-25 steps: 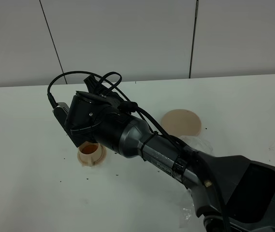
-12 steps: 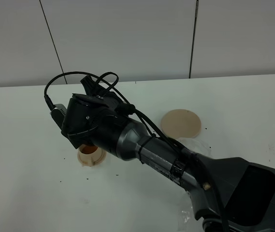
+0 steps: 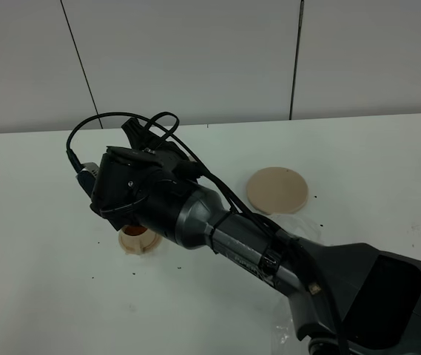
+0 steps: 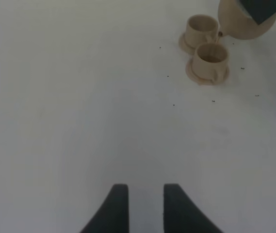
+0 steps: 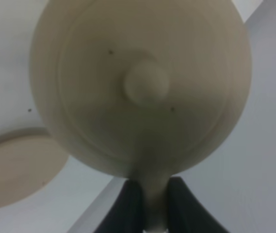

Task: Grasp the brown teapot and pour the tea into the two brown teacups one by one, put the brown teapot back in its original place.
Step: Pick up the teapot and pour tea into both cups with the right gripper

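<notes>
Brown teapot (image 5: pixel 142 87) hangs, handle clamped between right gripper (image 5: pixel 150 206) jaws.

White table (image 3: pixel 32 222), plain matte top. Lying on it: one large flat round tan saucer (image 3: pixel 277 190), bare; a small tan saucer (image 4: pixel 183 42) carrying a cup (image 4: pixel 201 29); just beside it a second small saucer (image 4: pixel 191 74) carrying a matching cup (image 4: pixel 210 57); scattered dark specks (image 4: pixel 173 104); possibly crumpled clear film (image 3: pixel 305 223) beside the large saucer.
</notes>
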You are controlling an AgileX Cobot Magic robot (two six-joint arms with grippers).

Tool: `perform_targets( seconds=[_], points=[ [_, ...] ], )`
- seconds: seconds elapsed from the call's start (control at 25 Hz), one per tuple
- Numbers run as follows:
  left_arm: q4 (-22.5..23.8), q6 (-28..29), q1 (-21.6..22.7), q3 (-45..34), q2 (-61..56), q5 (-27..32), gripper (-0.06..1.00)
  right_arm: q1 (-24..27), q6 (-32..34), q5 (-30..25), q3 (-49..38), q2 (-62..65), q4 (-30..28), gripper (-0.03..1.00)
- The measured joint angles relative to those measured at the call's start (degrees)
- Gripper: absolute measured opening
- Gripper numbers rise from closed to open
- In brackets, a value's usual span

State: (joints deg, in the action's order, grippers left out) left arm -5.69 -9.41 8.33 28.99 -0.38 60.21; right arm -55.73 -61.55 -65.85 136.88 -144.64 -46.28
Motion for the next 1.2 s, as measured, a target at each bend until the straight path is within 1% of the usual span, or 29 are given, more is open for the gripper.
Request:
perform_targets(
  seconds=[0.8, 1.2],
  points=[
    [0.0, 0.0, 0.0, 0.0, 0.0, 0.0, 0.25, -0.29, -0.06, 0.68, 0.0, -1.37, -0.2, 0.1],
    [0.0, 0.0, 0.0, 0.0, 0.0, 0.0, 0.25, -0.65, -0.06, 1.0, 0.0, -1.62, -1.41, 0.1]
  ],
)
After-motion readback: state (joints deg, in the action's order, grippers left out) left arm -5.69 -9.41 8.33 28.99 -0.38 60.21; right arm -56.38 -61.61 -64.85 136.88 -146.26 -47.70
